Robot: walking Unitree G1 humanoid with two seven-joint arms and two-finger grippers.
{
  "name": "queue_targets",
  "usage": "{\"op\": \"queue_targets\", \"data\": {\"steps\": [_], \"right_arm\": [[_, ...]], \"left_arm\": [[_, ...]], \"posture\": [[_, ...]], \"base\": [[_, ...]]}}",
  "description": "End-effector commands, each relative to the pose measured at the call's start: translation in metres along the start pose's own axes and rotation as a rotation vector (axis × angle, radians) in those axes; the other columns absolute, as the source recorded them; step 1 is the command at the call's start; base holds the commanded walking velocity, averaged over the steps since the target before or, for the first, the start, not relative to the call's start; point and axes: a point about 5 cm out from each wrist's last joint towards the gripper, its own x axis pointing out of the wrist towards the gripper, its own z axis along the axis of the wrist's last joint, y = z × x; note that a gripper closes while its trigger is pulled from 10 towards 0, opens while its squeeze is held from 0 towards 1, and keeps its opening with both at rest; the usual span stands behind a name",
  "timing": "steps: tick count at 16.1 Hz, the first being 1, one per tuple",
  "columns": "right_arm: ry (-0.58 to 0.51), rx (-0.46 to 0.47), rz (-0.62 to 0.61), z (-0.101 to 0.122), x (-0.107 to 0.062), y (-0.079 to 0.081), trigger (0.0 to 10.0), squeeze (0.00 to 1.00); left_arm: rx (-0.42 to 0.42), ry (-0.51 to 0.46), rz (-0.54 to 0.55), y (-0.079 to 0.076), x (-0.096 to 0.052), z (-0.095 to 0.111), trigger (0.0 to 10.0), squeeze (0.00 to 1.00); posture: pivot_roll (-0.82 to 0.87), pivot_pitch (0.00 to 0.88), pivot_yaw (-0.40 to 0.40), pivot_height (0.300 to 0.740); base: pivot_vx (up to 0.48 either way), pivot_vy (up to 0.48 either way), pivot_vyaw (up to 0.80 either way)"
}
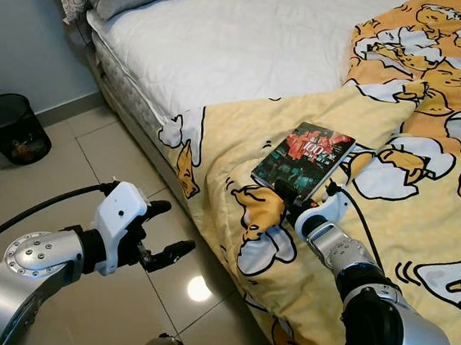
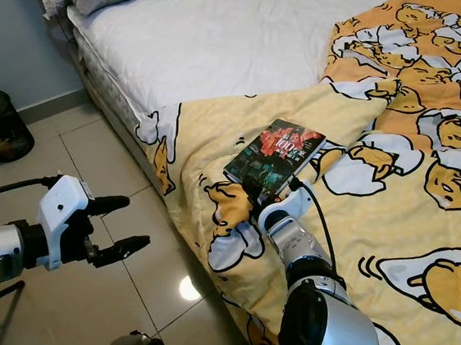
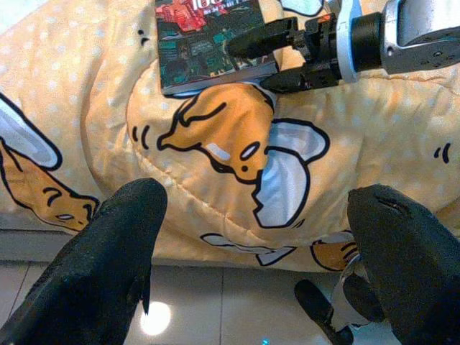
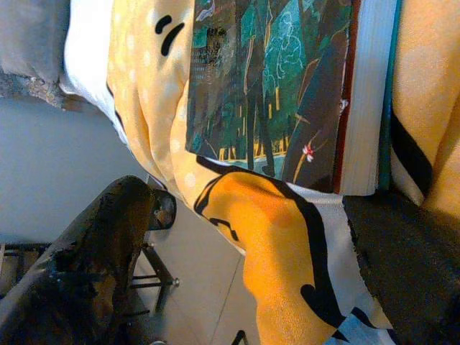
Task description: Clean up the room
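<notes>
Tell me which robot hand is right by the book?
The right gripper, open at the near corner of the book on the yellow blanket. The left gripper hovers over the floor.

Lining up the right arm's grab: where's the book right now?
The book lies flat on the yellow cartoon blanket near the bed's edge, just beyond the open right gripper.

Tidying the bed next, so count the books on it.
1. The book lies on the yellow blanket near the bed's edge, just beyond the right hand. Others could be hidden under the folds.
</notes>
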Motion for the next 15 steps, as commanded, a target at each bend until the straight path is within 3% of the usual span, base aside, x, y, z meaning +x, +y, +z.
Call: {"op": "queue_targets", "data": {"steps": [1,9,15], "right_arm": [[0.014,0.009,-0.033,-0.006,-0.001,-0.007,10.0,0.0],[-0.014,0.047,-0.043,-0.006,-0.004,-0.013,10.0,0.0],[-0.146,0.174,0.003,0.014,-0.004,-0.008,10.0,0.0]], "left_arm": [[0.016,0.0,-0.021,-0.002,0.0,0.004,10.0,1.0],[0.014,0.005,-0.023,-0.005,-0.002,0.003,10.0,1.0],[0.023,0.005,-0.022,-0.004,-0.003,0.003,10.0,1.0]], "posture": [[0.13,0.153,0.077,0.74],[0.13,0.148,0.075,0.74],[0.14,0.135,0.072,0.74]], "base": [[0.0,0.0,0.0],[0.0,0.0,0.0],[0.0,0.0,0.0]]}}
